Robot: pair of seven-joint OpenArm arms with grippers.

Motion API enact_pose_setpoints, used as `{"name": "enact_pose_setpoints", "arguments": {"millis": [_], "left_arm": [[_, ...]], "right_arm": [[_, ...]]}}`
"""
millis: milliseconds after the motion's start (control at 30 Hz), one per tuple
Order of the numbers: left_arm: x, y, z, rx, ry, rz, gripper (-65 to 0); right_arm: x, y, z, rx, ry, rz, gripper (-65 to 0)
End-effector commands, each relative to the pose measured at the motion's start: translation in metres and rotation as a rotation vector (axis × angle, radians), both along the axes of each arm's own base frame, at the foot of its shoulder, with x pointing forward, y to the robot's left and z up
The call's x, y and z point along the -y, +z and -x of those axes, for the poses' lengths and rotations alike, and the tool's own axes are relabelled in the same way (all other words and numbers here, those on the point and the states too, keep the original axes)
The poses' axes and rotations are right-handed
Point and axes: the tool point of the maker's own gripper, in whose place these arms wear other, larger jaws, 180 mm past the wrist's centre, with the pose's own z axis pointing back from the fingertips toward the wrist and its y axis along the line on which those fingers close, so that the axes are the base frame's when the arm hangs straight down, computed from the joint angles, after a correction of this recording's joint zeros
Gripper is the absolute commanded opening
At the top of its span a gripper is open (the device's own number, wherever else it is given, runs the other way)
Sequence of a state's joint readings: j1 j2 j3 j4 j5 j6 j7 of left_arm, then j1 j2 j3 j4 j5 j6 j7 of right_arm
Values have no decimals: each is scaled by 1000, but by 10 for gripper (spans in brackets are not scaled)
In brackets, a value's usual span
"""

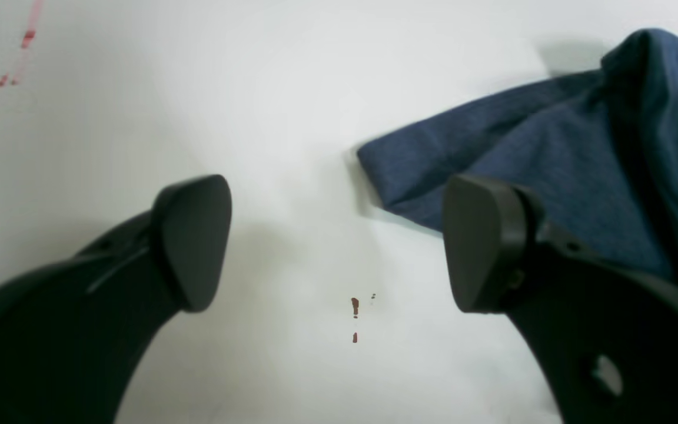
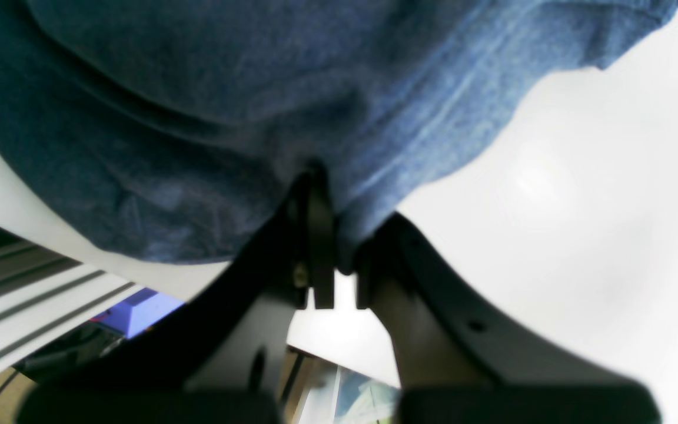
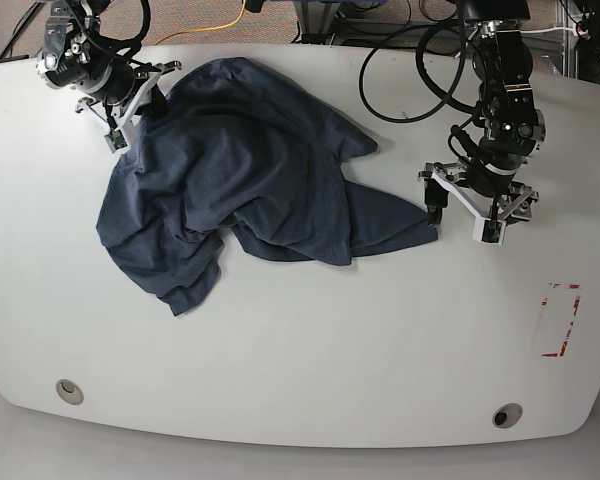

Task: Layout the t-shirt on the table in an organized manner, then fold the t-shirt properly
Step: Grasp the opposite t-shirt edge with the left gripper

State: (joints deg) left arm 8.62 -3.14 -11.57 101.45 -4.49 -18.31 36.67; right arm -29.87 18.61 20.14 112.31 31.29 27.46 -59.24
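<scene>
Jaws on the left gripper (image 1: 339, 244) stand wide apart with only bare tabletop between them, nothing held; its two dark pads (image 1: 192, 241) hang above the white table (image 3: 310, 350). One pad is over the corner of the t-shirt (image 3: 245, 170), at the cloth's edge farthest from the other arm, though whether it touches the fabric I cannot tell. Jaws on the right gripper (image 2: 330, 259) are pressed together on a pinch of the same shirt, at the far end of the garment near the table's back edge.

One shirt lies on the table (dark blue, heathered), crumpled and bunched rather than flat, with several folds and a flap trailing toward the front edge. It covers the half of the table nearer the right gripper and reaches out to the left gripper.

No containers are in sight. Counted: two grippers, one shirt, two round holes (image 3: 69, 390) near the table's front edge, one on each side, and one red rectangular outline (image 3: 559, 320) beyond the left gripper, well apart from the shirt. A few small reddish specks (image 1: 355, 307) dot the tabletop between the left gripper's pads.
</scene>
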Motion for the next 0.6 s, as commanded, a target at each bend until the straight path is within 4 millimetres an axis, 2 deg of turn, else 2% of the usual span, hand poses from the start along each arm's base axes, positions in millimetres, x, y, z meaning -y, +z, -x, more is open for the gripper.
{"name": "enact_pose_setpoints", "arguments": {"millis": [0, 200, 567], "left_arm": [[6, 8, -12, 32, -30, 41, -119], [1, -7, -15, -31, -2, 138, -121], [14, -32, -14, -117, 1, 276, -121]], "right_arm": [[1, 8, -8, 35, 11, 5, -650], [-4, 6, -7, 34, -2, -13, -650], [-7, 6, -7, 35, -6, -24, -650]]}}
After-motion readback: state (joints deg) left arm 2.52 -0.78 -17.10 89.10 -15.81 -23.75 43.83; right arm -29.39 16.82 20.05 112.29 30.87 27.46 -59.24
